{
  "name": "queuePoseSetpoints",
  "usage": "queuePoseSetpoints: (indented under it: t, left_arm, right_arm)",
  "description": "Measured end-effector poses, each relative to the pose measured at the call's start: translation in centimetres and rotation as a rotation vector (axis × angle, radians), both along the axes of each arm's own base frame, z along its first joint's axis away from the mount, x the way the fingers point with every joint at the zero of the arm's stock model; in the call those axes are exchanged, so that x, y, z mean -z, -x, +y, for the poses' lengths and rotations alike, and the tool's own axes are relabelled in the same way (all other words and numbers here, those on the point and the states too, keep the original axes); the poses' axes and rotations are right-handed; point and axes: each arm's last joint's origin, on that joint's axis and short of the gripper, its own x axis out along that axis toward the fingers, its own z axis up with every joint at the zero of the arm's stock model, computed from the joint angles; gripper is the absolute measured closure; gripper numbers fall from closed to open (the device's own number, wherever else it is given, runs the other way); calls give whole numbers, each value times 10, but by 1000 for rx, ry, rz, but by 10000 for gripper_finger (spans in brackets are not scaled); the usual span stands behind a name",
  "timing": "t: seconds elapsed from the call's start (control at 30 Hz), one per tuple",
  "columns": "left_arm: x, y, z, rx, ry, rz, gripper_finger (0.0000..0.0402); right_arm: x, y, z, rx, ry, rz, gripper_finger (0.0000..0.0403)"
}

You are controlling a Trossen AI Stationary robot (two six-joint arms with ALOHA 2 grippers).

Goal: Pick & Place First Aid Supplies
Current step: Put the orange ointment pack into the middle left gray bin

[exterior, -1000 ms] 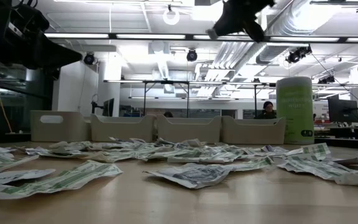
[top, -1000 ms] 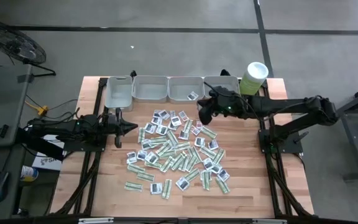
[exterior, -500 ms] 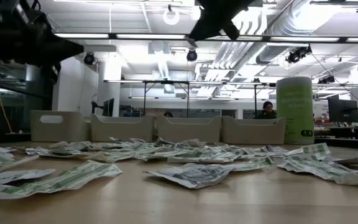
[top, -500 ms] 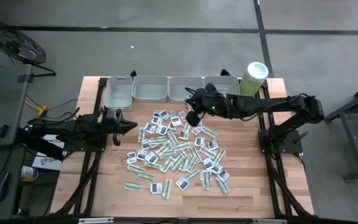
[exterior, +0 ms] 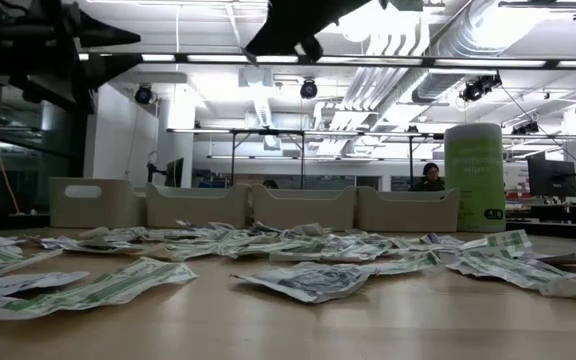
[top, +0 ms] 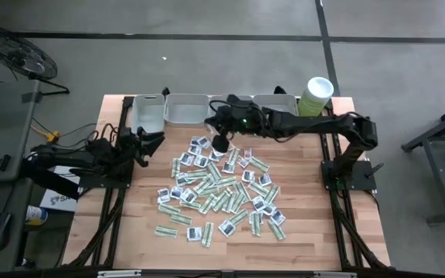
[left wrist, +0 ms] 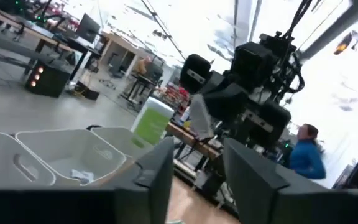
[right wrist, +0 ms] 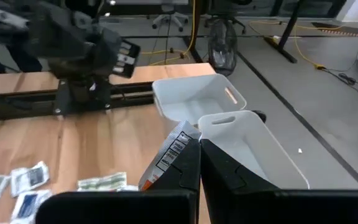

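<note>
- White-and-dark sachet (right wrist: 174, 152) sits pinched between your right gripper (top: 220, 144)'s closed fingers, with only its upper part showing above the tips; you're high above the table, near the row of trays.
- Loose first aid supplies (top: 221, 189), green-white strips mixed with squarish white packets, lie scattered across the middle of the wooden table (top: 315, 232).
- Four grey trays (top: 187, 110) line the far edge; in the high view at least one sachet already lies in the third tray (top: 230, 110) from the left.
- Your left gripper (top: 150, 142) hangs beside the leftmost tray, fingers spread and holding nothing.
- Risk: the grip looks shallow on a thin, slippery packet, so a fast swing could let it slide out short of a tray.
- Risk: the tray rims touch one another, so a release over a rim could drop the sachet into the wrong tray or onto the table.
- Risk: both arms are near the tray row; reaching further left brings you close to the left arm.
- Printing shows on the held sachet and on the pale green tub (exterior: 475, 178), but none of it is readable.
</note>
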Motion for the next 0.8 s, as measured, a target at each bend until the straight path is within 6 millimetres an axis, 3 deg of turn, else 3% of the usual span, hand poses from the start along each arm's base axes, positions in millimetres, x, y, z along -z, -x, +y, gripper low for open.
queuePoseSetpoints:
  t: [0.13,0.43,0.8]
  left_arm:
    - [-4,-6,0,-20,23,25,231]
    - [-31,-30,1,-121,-46,166,229]
    - [-55,-80,7,-217,-162,369,229]
  right_arm:
    - [1,-6,-11,63,8,0,403]
    - [1,-4,-26,132,20,6,403]
    - [-3,-5,-30,106,20,-42,403]
